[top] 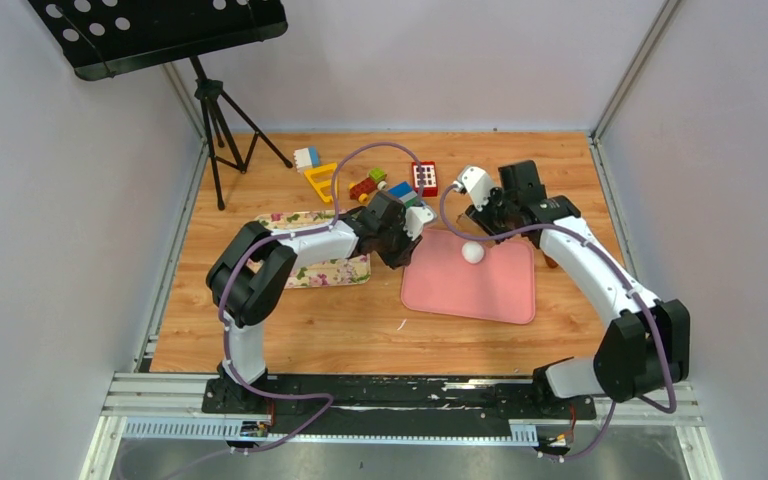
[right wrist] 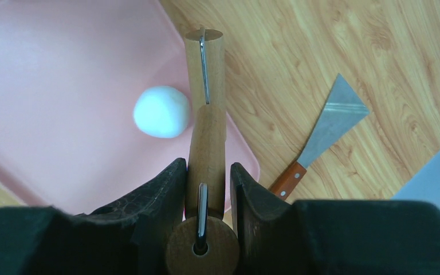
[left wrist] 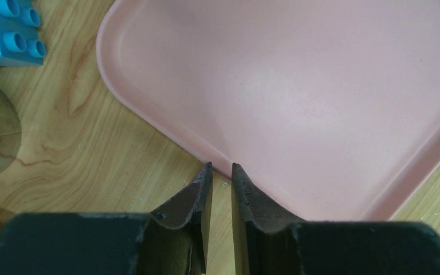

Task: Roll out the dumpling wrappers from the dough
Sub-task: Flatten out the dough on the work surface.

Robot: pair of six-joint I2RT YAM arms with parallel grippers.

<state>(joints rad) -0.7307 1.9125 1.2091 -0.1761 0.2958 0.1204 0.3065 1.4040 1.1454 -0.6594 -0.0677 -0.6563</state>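
One dough ball (right wrist: 161, 112) on pink mat (top: 500, 290); right gripper (right wrist: 206, 177) clamps wooden roller (right wrist: 206, 137); left gripper (left wrist: 222, 172) nearly closed, empty. Center roller over ball, press evenly.

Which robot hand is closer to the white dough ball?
Right. The right hand, holding a wooden roller, is just beside the dough ball. The left hand is at the pink mat's far corner.

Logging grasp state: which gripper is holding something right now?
The right gripper: it is shut on the wooden roller, beside the dough on the pink mat. The left gripper is nearly shut with nothing in it, at the mat's edge.
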